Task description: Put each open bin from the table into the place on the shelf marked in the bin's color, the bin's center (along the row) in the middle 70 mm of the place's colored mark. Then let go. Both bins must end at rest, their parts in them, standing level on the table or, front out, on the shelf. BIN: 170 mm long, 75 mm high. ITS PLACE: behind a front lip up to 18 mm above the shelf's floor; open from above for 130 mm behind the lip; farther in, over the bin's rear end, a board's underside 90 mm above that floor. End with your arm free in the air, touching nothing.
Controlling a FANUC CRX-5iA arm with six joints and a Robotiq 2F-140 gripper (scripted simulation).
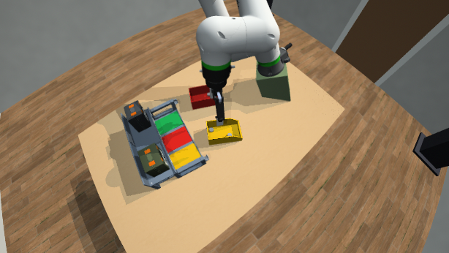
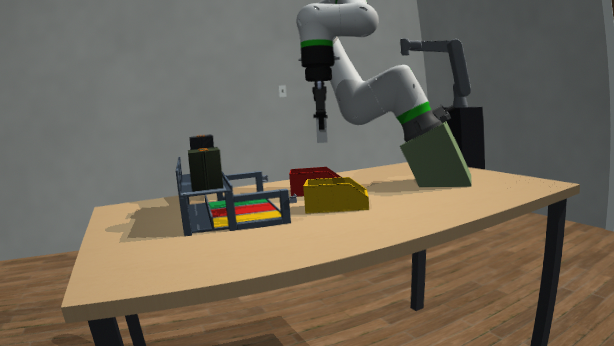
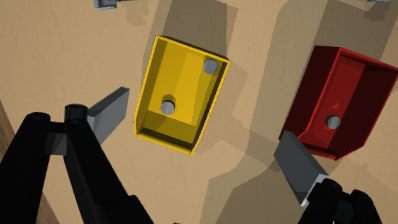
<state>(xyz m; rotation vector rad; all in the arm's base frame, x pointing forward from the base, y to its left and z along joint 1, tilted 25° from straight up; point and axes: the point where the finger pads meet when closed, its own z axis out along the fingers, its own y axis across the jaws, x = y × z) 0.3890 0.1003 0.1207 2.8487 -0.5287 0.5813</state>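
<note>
My gripper is open and empty, high above the yellow bin. In the wrist view the bin shows between the fingers, tilted to their line. It stands level on the table with two grey parts inside, its low end away from the shelf. The red bin stands beyond it, one grey part visible; the right finger shows near its corner. The yellow mark and red mark are uncovered.
A green mark lies beside the red one. Two dark boxes, one black and one olive, stand on the shelf's rear board. Side frames rise at both shelf ends. The arm's green pedestal stands beyond the bins.
</note>
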